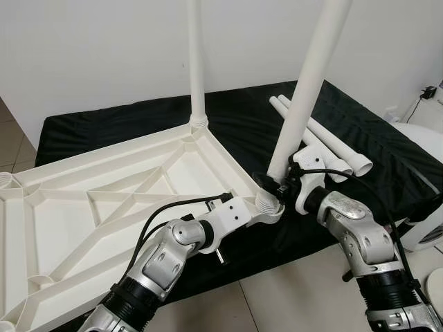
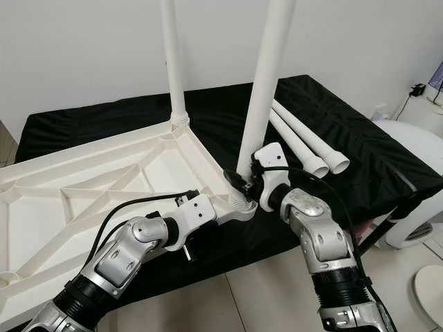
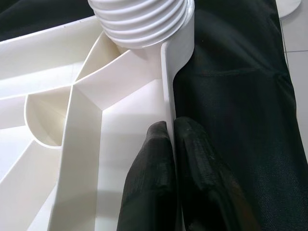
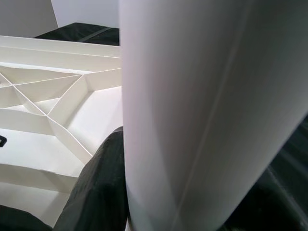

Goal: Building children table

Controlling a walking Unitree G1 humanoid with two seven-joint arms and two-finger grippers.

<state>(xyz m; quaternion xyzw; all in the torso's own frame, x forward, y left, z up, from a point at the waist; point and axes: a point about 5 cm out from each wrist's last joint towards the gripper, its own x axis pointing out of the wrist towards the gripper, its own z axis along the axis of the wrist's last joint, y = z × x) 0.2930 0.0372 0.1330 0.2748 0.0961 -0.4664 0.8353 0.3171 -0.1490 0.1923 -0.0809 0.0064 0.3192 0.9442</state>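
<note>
A white plastic tabletop (image 1: 104,207) lies upside down on a black cloth. One white leg (image 1: 196,62) stands upright in its far corner socket. A second leg (image 1: 304,90) leans in the near right corner socket, its threaded end (image 3: 139,21) at the socket. My right gripper (image 1: 281,182) is shut around this leg just above the socket, one black finger (image 4: 103,183) beside the tube (image 4: 202,106). My left gripper (image 3: 171,126) is shut on the tabletop's rim (image 3: 166,86), just short of that corner. Two loose legs (image 1: 325,138) lie on the cloth to the right.
The black cloth (image 1: 104,124) covers a low platform against a white wall. Tiled floor (image 1: 291,297) lies in front. A white rounded appliance (image 1: 423,207) stands at the right, with a cable and plug near the wall (image 1: 428,93).
</note>
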